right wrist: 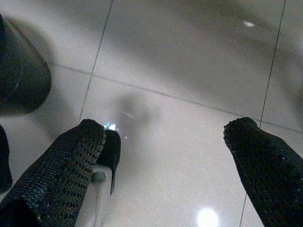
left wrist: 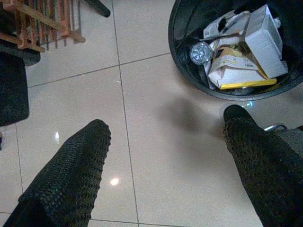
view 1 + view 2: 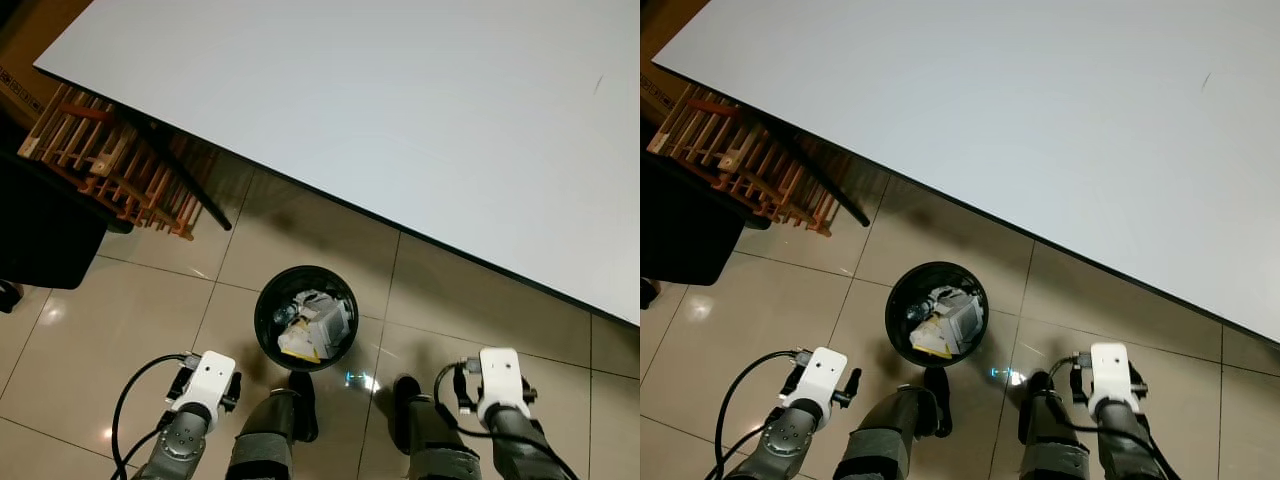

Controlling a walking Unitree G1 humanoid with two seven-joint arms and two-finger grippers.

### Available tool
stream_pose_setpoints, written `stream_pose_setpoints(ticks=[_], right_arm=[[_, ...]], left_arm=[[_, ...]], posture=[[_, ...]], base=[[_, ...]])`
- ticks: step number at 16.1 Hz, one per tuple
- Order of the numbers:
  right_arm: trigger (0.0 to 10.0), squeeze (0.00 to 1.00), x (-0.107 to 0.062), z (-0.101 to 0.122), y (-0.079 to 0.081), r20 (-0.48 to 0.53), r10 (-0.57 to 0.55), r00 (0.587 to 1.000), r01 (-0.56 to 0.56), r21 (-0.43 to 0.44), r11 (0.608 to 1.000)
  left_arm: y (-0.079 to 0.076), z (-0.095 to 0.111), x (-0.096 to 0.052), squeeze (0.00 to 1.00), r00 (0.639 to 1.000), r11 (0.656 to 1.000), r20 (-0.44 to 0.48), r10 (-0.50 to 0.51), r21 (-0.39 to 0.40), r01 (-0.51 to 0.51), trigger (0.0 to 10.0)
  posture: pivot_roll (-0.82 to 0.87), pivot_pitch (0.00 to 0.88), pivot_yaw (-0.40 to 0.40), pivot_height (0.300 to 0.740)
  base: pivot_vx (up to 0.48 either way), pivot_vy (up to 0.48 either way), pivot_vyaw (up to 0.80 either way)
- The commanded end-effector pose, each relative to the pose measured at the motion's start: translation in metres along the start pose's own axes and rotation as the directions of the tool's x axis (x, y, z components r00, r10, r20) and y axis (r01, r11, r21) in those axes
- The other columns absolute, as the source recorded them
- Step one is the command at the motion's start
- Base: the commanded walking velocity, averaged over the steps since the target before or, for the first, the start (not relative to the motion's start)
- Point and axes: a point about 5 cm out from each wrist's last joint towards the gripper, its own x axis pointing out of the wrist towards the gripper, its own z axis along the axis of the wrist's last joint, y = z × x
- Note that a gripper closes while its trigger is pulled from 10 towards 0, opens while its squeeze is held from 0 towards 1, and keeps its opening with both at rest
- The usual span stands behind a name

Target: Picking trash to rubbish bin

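Both empty tools (image 2: 165,142) (image 1: 165,142) flank upright rubbish bin (image 3: 268,300).

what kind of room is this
Probably an indoor room of a home or office: glossy beige floor tiles, a large white table, and a black rubbish bin filled with paper trash.

An indoor room, home or office not clear: glossy beige floor tiles (image 3: 150,310) with dark grout lines, a large white worktop (image 3: 400,110) with a dark edge, a wooden slatted rack (image 3: 110,160) under it, and a round black rubbish bin (image 3: 306,317) holding cartons and paper.
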Motion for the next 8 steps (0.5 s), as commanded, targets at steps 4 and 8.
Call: stream_pose_setpoints(ticks=[4, 8], right_arm=[[10.0, 0.0, -0.003, -0.011, 0.0, -0.037, 0.013, 0.999, -0.013, -0.007, 1.0], [10.0, 0.0, -0.003, -0.01, -0.003, -0.036, 0.019, 0.999, -0.019, -0.011, 1.0]], left_arm=[[-0.009, -0.015, -0.007, 0.0, 0.998, 0.999, -0.063, 0.006, -0.035, -0.008, 10.0], [-0.015, -0.007, -0.003, 0.0, 0.998, 0.999, -0.055, -0.007, -0.043, 0.004, 10.0]], posture=[[0.04, 0.32, 0.096, 0.74], [0.03, 0.327, 0.071, 0.74]], base=[[0.0, 0.0, 0.0], [0.0, 0.0, 0.0]])
